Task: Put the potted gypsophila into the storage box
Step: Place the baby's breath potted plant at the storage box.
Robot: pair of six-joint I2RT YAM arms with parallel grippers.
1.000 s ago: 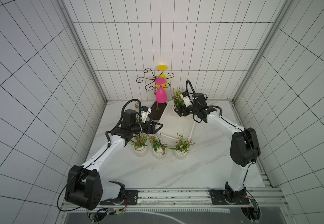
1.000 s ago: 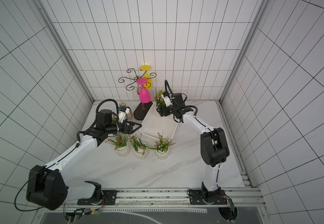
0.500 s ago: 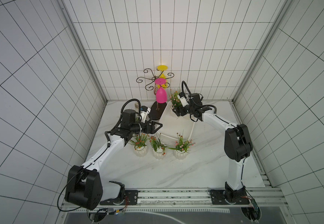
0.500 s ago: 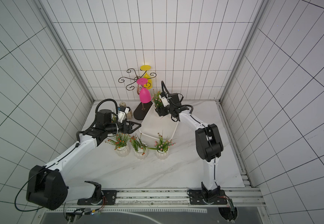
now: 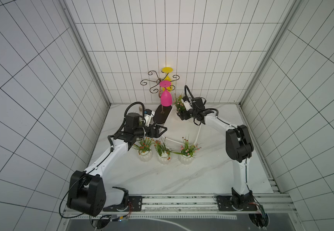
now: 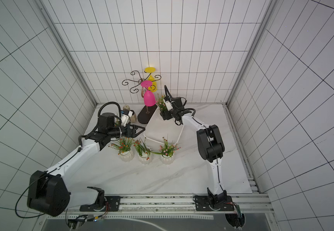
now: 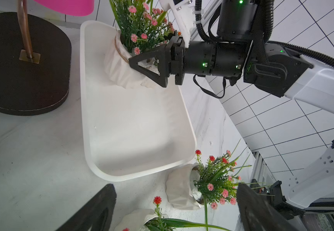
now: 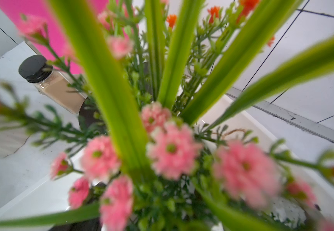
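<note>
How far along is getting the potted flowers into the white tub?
Nothing looks finished. In hand: the right pincer is shut on the white cloth-wrapped pot of pink flowers, inside a corner of the shallow white plastic storage box. Remaining: releasing it, then the three white ribbed pots on the marbled table outside it. The left pincer is open.

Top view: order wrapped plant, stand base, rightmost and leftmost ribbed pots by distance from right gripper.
1. Wrapped plant: in right gripper's jaws.
2. Stand base: just left.
3. Rightmost ribbed pot: front row.
4. Leftmost ribbed pot: row's far end.
</note>
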